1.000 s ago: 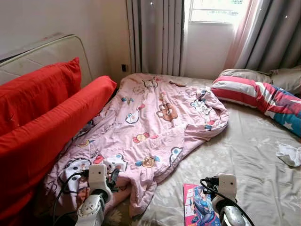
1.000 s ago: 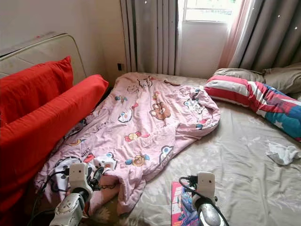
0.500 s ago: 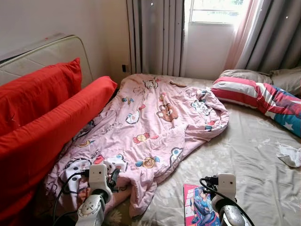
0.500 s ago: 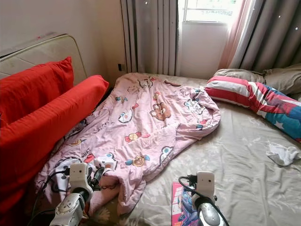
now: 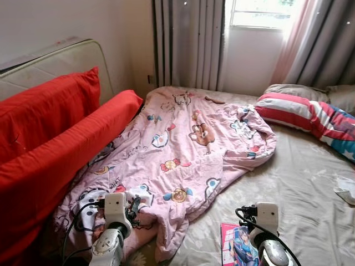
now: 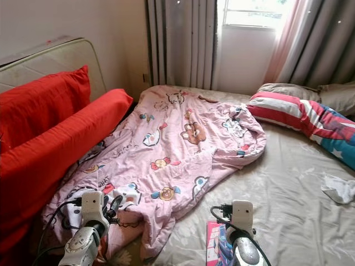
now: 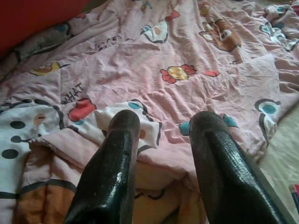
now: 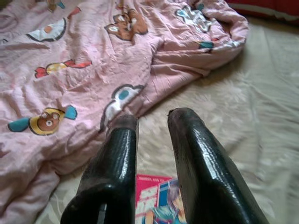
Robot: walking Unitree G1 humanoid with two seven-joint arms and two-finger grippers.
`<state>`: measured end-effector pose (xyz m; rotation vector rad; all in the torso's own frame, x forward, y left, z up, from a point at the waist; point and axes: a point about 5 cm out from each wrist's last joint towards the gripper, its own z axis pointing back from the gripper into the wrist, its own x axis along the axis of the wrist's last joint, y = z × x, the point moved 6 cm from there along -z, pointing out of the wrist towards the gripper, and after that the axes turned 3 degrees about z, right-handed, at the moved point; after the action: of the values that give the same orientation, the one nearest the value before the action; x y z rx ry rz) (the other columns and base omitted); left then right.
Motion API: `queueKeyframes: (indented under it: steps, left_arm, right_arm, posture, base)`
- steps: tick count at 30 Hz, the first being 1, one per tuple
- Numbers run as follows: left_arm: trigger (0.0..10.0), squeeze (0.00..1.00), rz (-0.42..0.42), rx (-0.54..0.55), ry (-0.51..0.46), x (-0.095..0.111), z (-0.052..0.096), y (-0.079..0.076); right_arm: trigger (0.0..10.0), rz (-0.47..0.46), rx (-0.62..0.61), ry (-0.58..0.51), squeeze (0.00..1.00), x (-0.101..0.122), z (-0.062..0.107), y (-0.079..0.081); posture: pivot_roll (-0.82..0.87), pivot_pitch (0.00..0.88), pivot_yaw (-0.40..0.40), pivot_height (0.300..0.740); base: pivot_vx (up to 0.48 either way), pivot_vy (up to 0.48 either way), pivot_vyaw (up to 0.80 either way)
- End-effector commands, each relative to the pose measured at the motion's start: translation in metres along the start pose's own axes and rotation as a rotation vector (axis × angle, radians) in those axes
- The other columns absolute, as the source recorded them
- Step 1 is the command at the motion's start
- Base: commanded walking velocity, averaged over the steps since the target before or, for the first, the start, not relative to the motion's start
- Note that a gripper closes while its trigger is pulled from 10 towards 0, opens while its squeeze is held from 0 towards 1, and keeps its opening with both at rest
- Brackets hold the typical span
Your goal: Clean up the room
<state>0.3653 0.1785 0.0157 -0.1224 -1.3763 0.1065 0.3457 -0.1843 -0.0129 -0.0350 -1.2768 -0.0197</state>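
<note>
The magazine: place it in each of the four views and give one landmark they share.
Left eye view: magazine at the bottom edge, beside the right arm.
Right eye view: bottom edge, partly behind that arm.
Left wrist view: a sliver at the right edge.
Right wrist view: under the right hand.
Shared landmark: the pink blanket.

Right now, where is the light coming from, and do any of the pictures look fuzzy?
In the left eye view, daylight glares white through the window, and the pink blanket looks sharp. In the left wrist view, the close black fingers are soft and shiny. In the right wrist view, the magazine is blurry.
</note>
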Motion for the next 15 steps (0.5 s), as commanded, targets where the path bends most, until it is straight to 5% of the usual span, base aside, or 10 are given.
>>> queueKeyframes:
  steps: [1,15]
  left_arm:
    - [10.0,0.00,0.004,0.009,-0.002,0.0006,-0.0001,0.0013]
    - [10.0,0.00,0.006,0.004,-0.021,0.0048,-0.0009,0.0004]
  right_arm:
    - [10.0,-0.001,-0.001,-0.021,0.00,0.0062,-0.0019,-0.0005]
    - [10.0,-0.006,-0.008,-0.031,0.00,0.0095,-0.0032,-0.0013]
  posture:
    - [-0.08,0.015,-0.003,0.740]
    - [-0.08,0.019,0.001,0.740]
  base:
    - [0.000,0.000,0.00]
    - [0.000,0.000,0.00]
